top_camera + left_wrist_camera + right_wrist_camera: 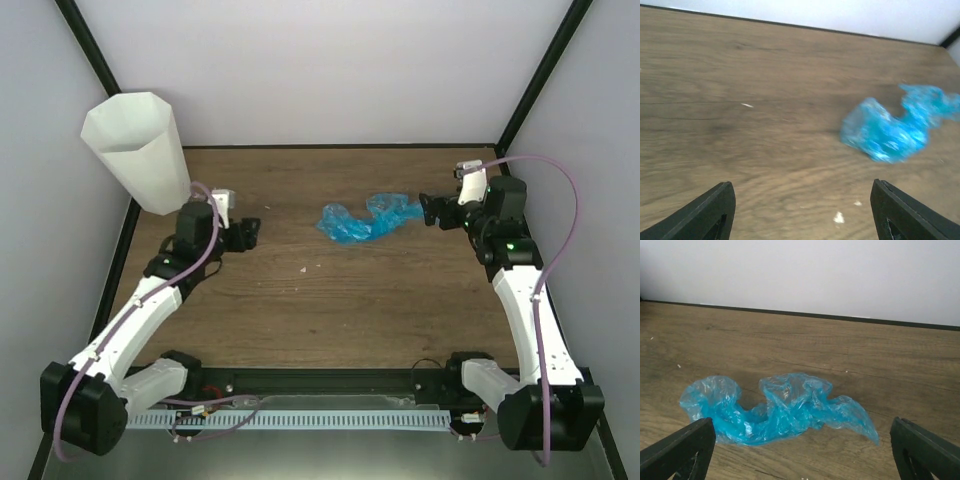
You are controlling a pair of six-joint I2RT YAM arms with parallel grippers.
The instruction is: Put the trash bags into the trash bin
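The light-blue trash bag (368,220) lies crumpled on the wooden table, right of centre. It also shows in the right wrist view (775,410) and in the left wrist view (892,127). The white faceted trash bin (140,150) stands at the far left corner. My right gripper (432,211) is open and empty, just right of the bag, pointing at it. My left gripper (248,232) is open and empty, near the bin's base, well left of the bag.
Black frame posts (88,45) rise at the back corners. White walls close the back and sides. Small white specks (839,217) lie on the table (330,300) near my left gripper.
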